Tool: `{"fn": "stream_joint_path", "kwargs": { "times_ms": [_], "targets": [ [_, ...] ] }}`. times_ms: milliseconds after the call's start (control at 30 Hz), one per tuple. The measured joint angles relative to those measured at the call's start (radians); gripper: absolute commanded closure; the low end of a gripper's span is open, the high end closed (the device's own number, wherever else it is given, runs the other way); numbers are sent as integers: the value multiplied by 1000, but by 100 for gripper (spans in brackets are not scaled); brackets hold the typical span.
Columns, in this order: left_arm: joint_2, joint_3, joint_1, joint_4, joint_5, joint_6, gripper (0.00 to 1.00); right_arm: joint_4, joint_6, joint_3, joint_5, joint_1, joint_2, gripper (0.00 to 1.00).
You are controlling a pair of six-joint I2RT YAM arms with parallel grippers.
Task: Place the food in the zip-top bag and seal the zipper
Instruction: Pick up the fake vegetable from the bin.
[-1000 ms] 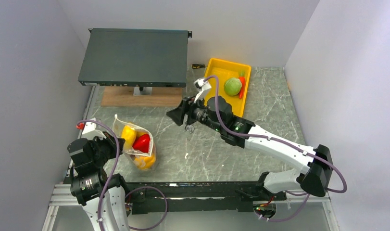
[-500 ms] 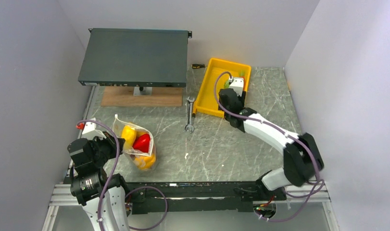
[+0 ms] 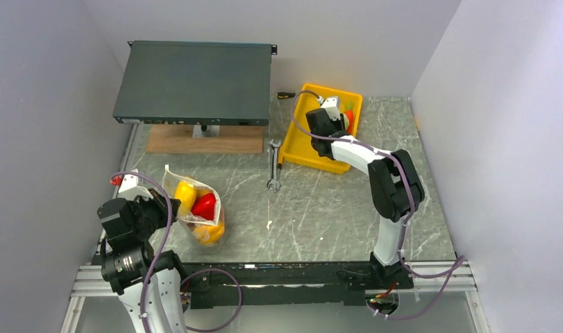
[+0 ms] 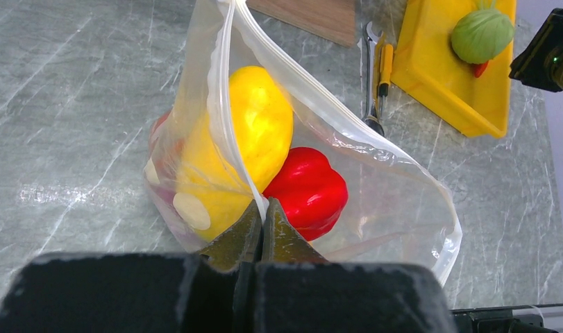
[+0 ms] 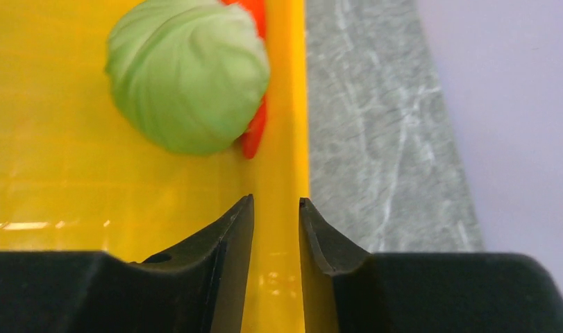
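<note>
The zip-top bag point(image 3: 195, 208) lies at the near left with its mouth open, holding a yellow pepper point(image 4: 254, 132), a red pepper point(image 4: 309, 191) and orange food beneath. My left gripper point(image 4: 263, 208) is shut on the bag's near mouth edge, on the whitish zipper point(image 4: 226, 104). My right gripper point(image 5: 275, 201) is open with a narrow gap and empty. It hovers over the right rim of the yellow tray point(image 5: 56, 187), just short of the green cabbage point(image 5: 188, 73). An orange carrot point(image 5: 254, 132) lies behind the cabbage against the tray wall.
A dark flat equipment case point(image 3: 195, 82) rests on a wooden board point(image 3: 202, 143) at the back left. A wrench point(image 3: 273, 166) lies left of the yellow tray point(image 3: 299, 139). A screwdriver point(image 3: 285, 95) lies left of the tray's back end. Grey walls enclose the table.
My right arm has swung from the table's middle back to the yellow tray and now points at the cabbage. The left gripper and the bag have not moved.
</note>
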Motion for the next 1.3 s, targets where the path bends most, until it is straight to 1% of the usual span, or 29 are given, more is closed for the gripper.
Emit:
{"fn": "stream_joint_path", "kwargs": {
  "times_ms": [100,167,267,433,600,700,767,833,933,1033,1100,1167,1300],
  "targets": [
    [14,0,0,0,0,0,100,25,-68,36,62,-19,37,62],
    [20,0,-1,0,0,0,100,54,-105,50,75,-43,58,59],
    [23,0,-6,0,0,0,100,90,-151,88,72,-85,105,59],
    [32,0,-11,0,0,0,100,117,-219,255,60,-132,243,59],
    [40,0,-13,0,0,0,100,126,-267,307,2,-140,301,58],
    [40,0,-14,0,0,0,100,119,-254,309,-108,-142,293,57],
    [42,0,-14,0,0,0,100,124,-223,293,-203,-144,266,55],
    [47,0,-15,1,0,0,100,139,-179,242,-302,-145,213,51],
    [53,0,-15,1,1,0,100,161,-120,165,-420,-147,125,49],
    [53,0,-15,0,1,0,100,154,-97,196,-431,-145,115,49],
    [53,0,-15,0,1,0,100,127,-95,263,-407,-150,149,48],
    [53,0,-16,1,1,0,100,107,-94,320,-383,-159,188,42],
    [53,0,-16,0,1,0,100,54,-93,391,-351,-188,263,41]
  ]
}}
